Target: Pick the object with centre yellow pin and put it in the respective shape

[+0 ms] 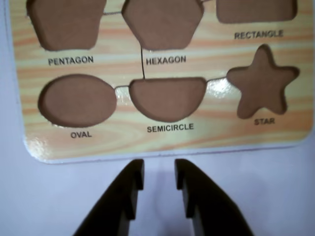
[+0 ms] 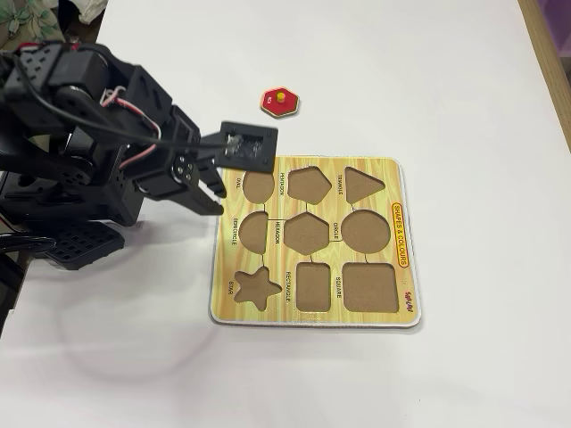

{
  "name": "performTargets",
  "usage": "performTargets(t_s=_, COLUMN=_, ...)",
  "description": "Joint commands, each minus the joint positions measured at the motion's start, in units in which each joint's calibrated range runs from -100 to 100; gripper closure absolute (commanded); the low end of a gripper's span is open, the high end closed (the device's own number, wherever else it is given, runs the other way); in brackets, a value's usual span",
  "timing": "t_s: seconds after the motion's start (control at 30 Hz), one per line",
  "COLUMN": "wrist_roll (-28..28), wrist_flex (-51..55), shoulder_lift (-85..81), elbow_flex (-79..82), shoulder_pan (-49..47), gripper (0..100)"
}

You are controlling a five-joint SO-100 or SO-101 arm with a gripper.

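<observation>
A red flat piece with a yellow centre pin [image 2: 279, 102] lies on the white table beyond the board's far edge in the fixed view; it is out of the wrist view. The wooden shape board [image 2: 314, 319] lies flat with all its cut-outs empty, among them the hexagon hole [image 2: 307, 233] and the semicircle hole [image 1: 167, 97]. My gripper [image 2: 217, 198] hovers at the board's left edge by the semicircle hole, well away from the red piece. In the wrist view the gripper [image 1: 159, 169] is open and empty, just off the board's edge [image 1: 147, 147].
The arm's black base and body [image 2: 80, 169] fill the left side of the fixed view. A brown table edge [image 2: 549, 53] runs along the far right. Leaves [image 2: 27, 18] show at the top left corner.
</observation>
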Motion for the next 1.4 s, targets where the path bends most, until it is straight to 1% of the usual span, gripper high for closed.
performTargets(t_s=0.0, wrist_roll=0.2, wrist_flex=0.0, shoulder_lift=5.6, elbow_flex=-9.5, shoulder_pan=-1.5, gripper=92)
performTargets(t_s=0.07, wrist_roll=0.2, wrist_flex=0.0, shoulder_lift=9.7, elbow_flex=-12.9, shoulder_pan=-3.5, gripper=92)
performTargets(t_s=0.3, wrist_roll=0.2, wrist_flex=0.0, shoulder_lift=28.3, elbow_flex=-27.8, shoulder_pan=-15.4, gripper=92)
performTargets(t_s=0.43, wrist_roll=0.2, wrist_flex=0.0, shoulder_lift=36.3, elbow_flex=-36.5, shoulder_pan=-21.7, gripper=92)
performTargets(t_s=0.77, wrist_roll=0.2, wrist_flex=0.0, shoulder_lift=47.1, elbow_flex=-44.7, shoulder_pan=-34.9, gripper=92)
performTargets(t_s=1.03, wrist_roll=0.3, wrist_flex=0.0, shoulder_lift=55.5, elbow_flex=-55.8, shoulder_pan=-42.1, gripper=92)
performTargets(t_s=1.37, wrist_roll=0.3, wrist_flex=0.0, shoulder_lift=66.1, elbow_flex=-66.5, shoulder_pan=-45.9, gripper=91)
